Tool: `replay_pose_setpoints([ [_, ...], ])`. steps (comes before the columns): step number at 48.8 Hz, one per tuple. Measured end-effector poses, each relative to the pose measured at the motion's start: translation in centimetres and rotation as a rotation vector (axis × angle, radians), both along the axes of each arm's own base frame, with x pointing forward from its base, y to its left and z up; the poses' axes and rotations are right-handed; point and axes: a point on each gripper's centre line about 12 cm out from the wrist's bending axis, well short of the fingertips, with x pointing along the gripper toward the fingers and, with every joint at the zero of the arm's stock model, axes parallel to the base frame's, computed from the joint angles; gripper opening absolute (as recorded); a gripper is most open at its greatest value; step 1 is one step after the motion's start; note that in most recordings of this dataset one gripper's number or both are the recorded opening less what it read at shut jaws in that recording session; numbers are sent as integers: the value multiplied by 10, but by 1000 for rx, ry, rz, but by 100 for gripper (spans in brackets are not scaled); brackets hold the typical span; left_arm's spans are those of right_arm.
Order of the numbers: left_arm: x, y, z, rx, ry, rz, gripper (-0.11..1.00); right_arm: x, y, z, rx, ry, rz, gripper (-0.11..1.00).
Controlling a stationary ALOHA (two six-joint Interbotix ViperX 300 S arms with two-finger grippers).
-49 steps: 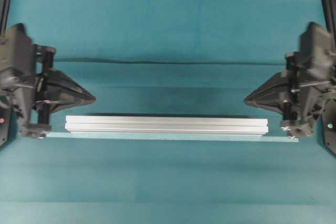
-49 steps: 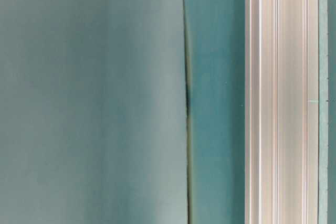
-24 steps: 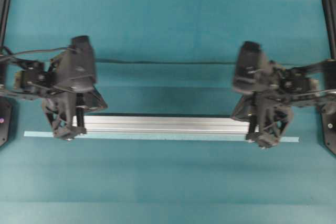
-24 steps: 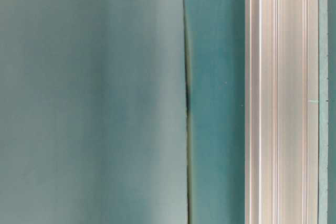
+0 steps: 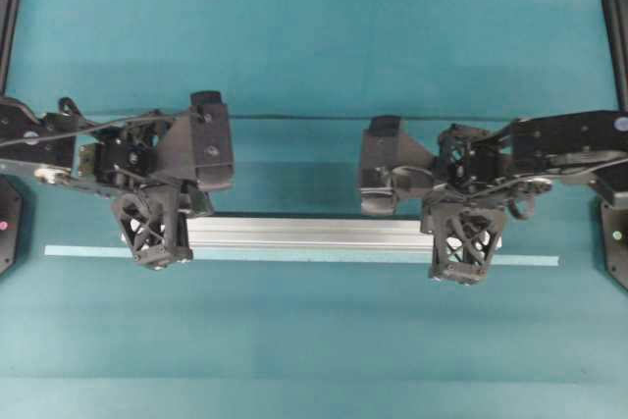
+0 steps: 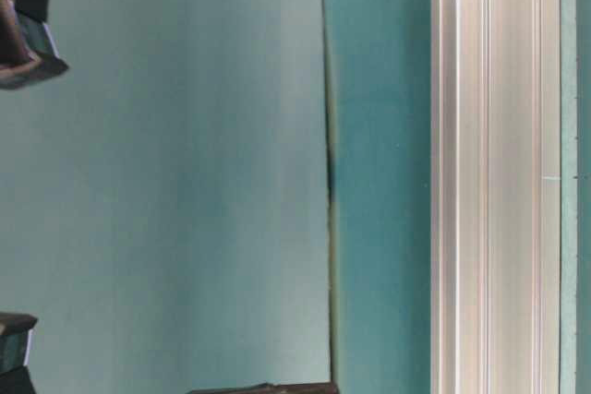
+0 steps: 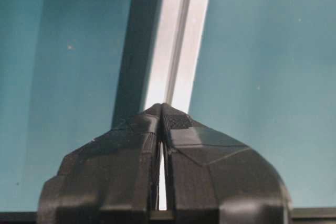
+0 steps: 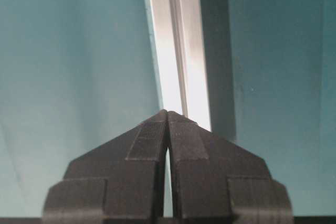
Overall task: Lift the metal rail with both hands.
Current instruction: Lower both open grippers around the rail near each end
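Teal table [image 5: 314,340] fills the overhead view, and across its middle lies the rail [image 5: 314,234], a long silver grooved bar running left to right, flat on the cloth. Along its near edge sits a thin pale-blue tape strip [image 5: 88,251], poking out past both ends of the rail.

Left arm [image 5: 59,139] reaches in from the left edge, right arm [image 5: 569,139] from the right edge, both stretched toward the middle. Left gripper [image 5: 155,260] is over the rail's left end, its lattice fingers pointing down at the table; right gripper [image 5: 459,274] is over the rail's right end, same pose.

From the left wrist view, the fingers [image 7: 131,150] are pressed together tip to tip, clenched on nothing, with the rail [image 7: 178,40] running away beyond them. Right wrist view, same story: fingers [image 8: 199,150] closed together and empty, the rail [image 8: 178,45] stretching off ahead.

Table-level view shows the rail [image 6: 494,173] resting on the table, with dark gripper parts only at the corners.
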Motion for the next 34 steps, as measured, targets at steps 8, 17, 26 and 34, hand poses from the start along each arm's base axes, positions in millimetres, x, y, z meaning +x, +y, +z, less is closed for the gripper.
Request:
replay_pose_setpoints([
  [8,2,-1,-9,24,32,-48,-1,2,0,-7,-3,21,10,2],
  [17,3,-1,-14,35,46,-71,9,2,-1,-7,-18,21,20,2],
  [26,4,-1,-16,32,53,-67,36,6,-2,-7,-31,-8,46,2],
  [34,4,-1,-20,29,66,-63,77,8,-2,-6,-37,-31,63,24],
])
